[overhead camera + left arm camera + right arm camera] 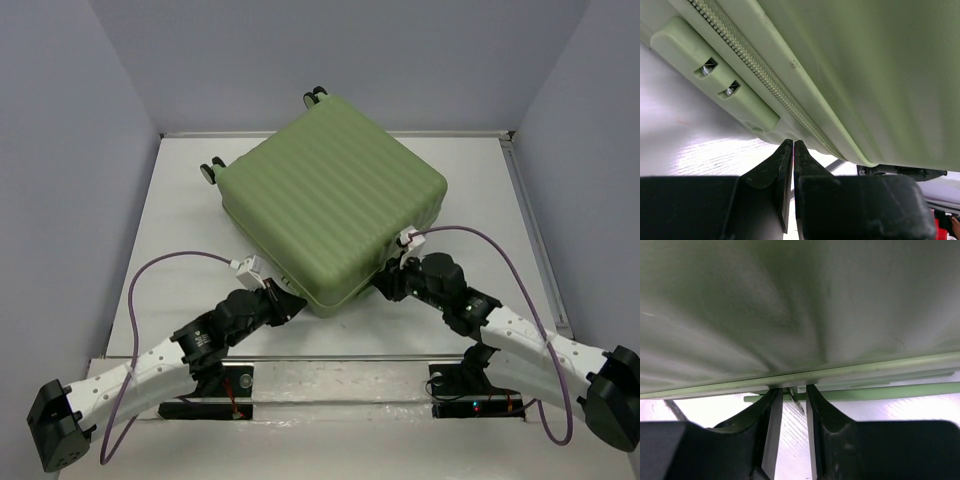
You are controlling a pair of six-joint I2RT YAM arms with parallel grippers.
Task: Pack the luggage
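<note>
The luggage point(330, 205) is a pale sage-green ribbed suitcase lying flat and closed on the table, its black wheels point(211, 171) at the far left. My left gripper point(297, 301) is shut and empty, its tips at the near left edge of the case. In the left wrist view it point(793, 143) sits just under the zipper point(755, 65) and a moulded lock piece point(705, 75). My right gripper point(386, 281) is at the near right edge. In the right wrist view it point(792, 390) is slightly open under the shell's rim, with a small metal zipper pull point(796, 401) hanging between the fingers, not clamped.
The white table point(180, 240) is ringed by grey-blue walls on the left, back and right. A second wheel point(315, 96) sticks out at the case's far corner. Purple cables point(150, 270) loop from both wrists over the table.
</note>
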